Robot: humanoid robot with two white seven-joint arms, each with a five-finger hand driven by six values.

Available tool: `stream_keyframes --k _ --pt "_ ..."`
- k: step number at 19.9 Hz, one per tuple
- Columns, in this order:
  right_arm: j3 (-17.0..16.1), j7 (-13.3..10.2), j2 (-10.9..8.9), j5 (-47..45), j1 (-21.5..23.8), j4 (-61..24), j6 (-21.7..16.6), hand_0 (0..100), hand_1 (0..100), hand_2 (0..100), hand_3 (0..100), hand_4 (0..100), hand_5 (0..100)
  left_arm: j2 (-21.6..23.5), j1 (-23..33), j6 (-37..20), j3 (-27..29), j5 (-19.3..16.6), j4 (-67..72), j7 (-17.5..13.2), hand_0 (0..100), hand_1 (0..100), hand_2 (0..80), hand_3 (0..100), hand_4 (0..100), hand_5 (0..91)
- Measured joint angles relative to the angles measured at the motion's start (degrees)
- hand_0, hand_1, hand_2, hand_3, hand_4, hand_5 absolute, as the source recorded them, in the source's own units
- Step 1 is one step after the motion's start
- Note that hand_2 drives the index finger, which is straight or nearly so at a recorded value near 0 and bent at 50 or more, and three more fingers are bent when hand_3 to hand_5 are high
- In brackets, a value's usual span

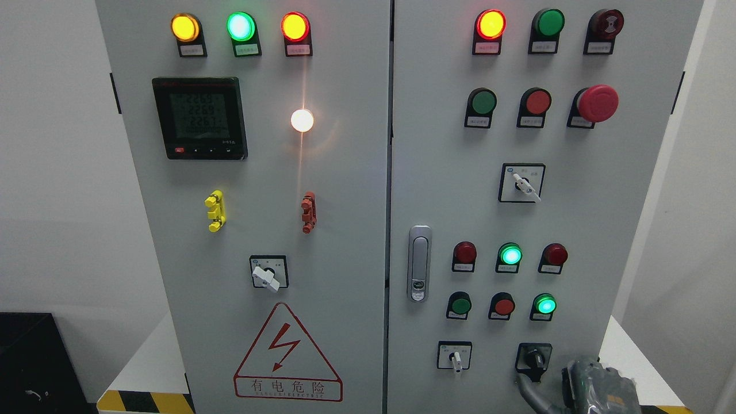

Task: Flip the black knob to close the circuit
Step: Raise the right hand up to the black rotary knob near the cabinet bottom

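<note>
black knob [535, 359] sits on the grey control cabinet [356, 230] just up and left of the right hand [595, 385], a finger [526, 386] reaching up beneath it; whether that hand grips anything cannot be told. farther left is a white selector switch [455, 359].

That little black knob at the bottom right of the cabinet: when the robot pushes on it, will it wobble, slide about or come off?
Probably none of these. The black knob sits in a square plate on the grey cabinet door, so it likely only turns in place. Its raised ridge looks rigid and should give something to push against. The right hand is just below it.
</note>
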Motion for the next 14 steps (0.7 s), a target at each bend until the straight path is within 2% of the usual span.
stream_keyframes --k 14 --pt "-0.61 -0.47 -1.02 0.0 -0.44 0.97 -0.34 0 0 99 100 100 100 0.0 0.0 0.0 0.0 0.0 -0.01 -0.03 12 56 0.0 0 0 0.0"
